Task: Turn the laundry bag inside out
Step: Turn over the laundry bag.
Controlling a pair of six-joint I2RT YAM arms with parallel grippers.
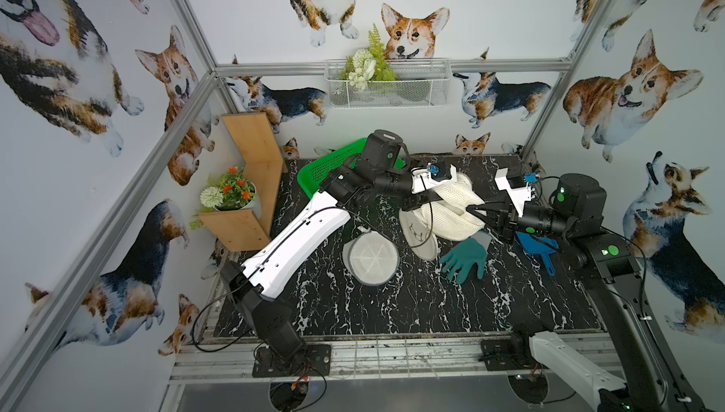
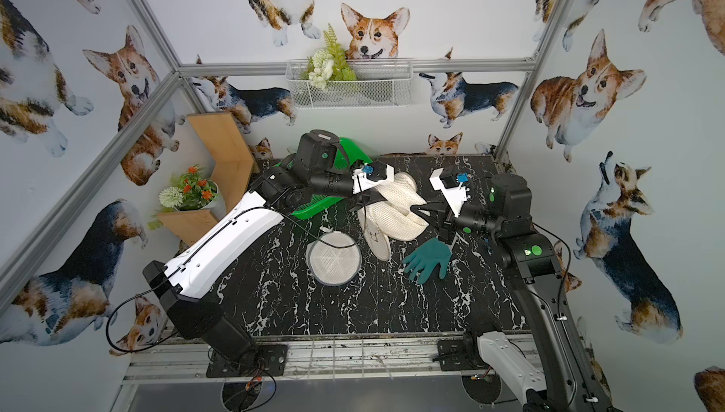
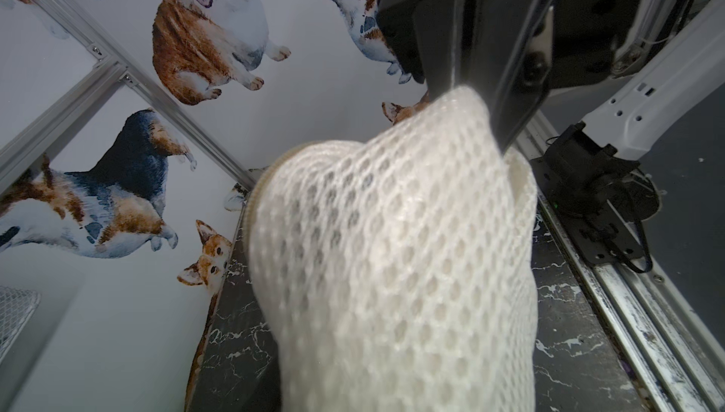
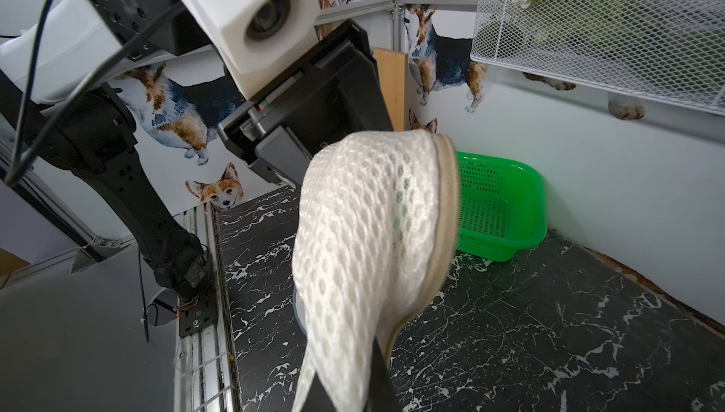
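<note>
The laundry bag (image 1: 447,210) (image 2: 394,210) is cream mesh with a tan zipper edge (image 4: 445,214). It hangs above the back middle of the table, between both grippers. My left gripper (image 1: 416,203) (image 2: 364,202) is closing on its left end; in the left wrist view the mesh (image 3: 392,265) hides my own jaws. My right gripper (image 1: 472,208) (image 2: 416,210) (image 4: 353,390) is shut on the right end, with mesh pinched between its black fingers (image 4: 382,374). The left wrist view also shows that pinch on a bag corner (image 3: 459,94).
On the marble table (image 1: 392,304) lie a round mesh pouch (image 1: 370,259), a white slipper (image 1: 423,241), a teal glove (image 1: 467,259) and a blue scoop (image 1: 535,245). A green basket (image 1: 333,166) stands at the back left. A wooden shelf with a flower pot (image 1: 235,194) is at the left wall.
</note>
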